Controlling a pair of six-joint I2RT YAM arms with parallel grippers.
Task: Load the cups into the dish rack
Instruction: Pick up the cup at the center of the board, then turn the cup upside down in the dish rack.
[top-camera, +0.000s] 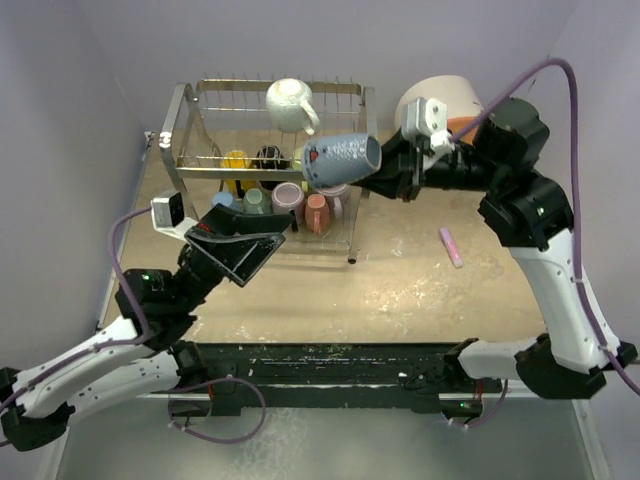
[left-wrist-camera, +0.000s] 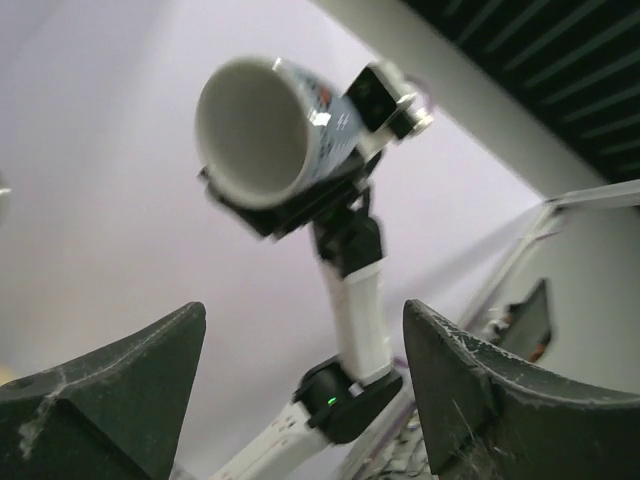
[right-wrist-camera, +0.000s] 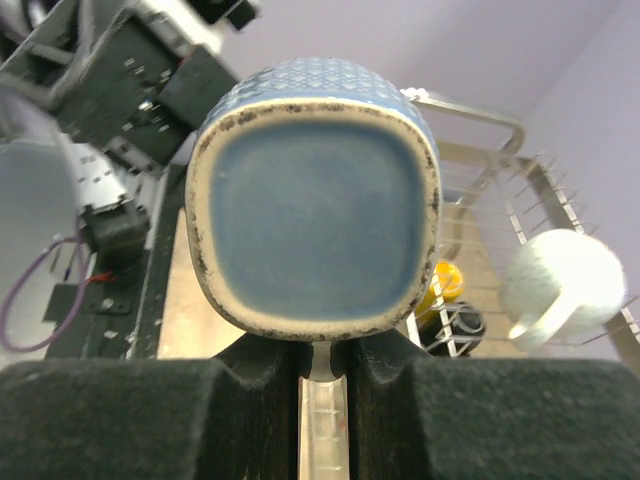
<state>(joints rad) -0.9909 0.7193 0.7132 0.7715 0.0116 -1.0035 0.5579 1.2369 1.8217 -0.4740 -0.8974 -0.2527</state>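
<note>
Right gripper (right-wrist-camera: 322, 362) pinched near-closed on textured blue ceramic mug (right-wrist-camera: 315, 195), mug at 12 o'clock; left gripper (left-wrist-camera: 300, 335) fingers wide apart, holding nothing.

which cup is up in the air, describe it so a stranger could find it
Start at the shiny silver wire dish rack at the back of the table. At its right end, the right gripper holds a blue textured ceramic mug on its side in the air. Unlike the white speckled mug on the top tier and the mugs below, it rests on nothing.
</note>
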